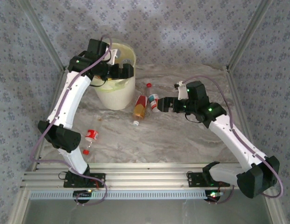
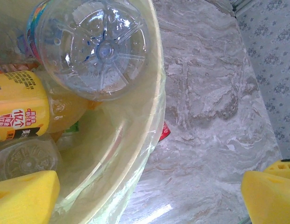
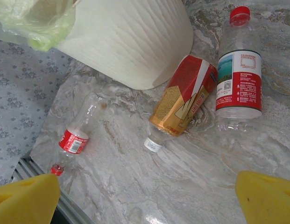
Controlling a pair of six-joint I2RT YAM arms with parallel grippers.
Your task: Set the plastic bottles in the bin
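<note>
The large round cream-yellow plastic bin [image 1: 116, 95] stands on the marbled grey table [image 1: 182, 140], toward its far left. A pale yellow-green liner [image 3: 37, 21] is folded over its rim. The left arm [image 1: 70, 100] reaches over that rim, and the left jaws hang above the bin's opening, spread wide with nothing between them. In the left wrist view their yellow pads [image 2: 24, 197] sit at the two bottom corners, well apart. Inside the bin lie a clear plastic bottle [image 2: 95, 46] with its ribbed base facing the camera, a yellow-labelled bottle [image 2: 16, 112] just beside it, and another clear bottle [image 2: 25, 161] lower down.

Three bottles lie on the table. A gold-and-red-labelled bottle [image 1: 140, 108] with a white cap lies just right of the bin, near its wall. A red-capped clear bottle [image 1: 153, 101] with a red, white and blue label lies just beside it. The right jaws, at the end of the right arm [image 1: 229, 126], hover just right of this pair, spread wide and empty. A small red-labelled bottle [image 1: 91, 136] with a red cap lies well apart at the near left, close to the left arm.
</note>
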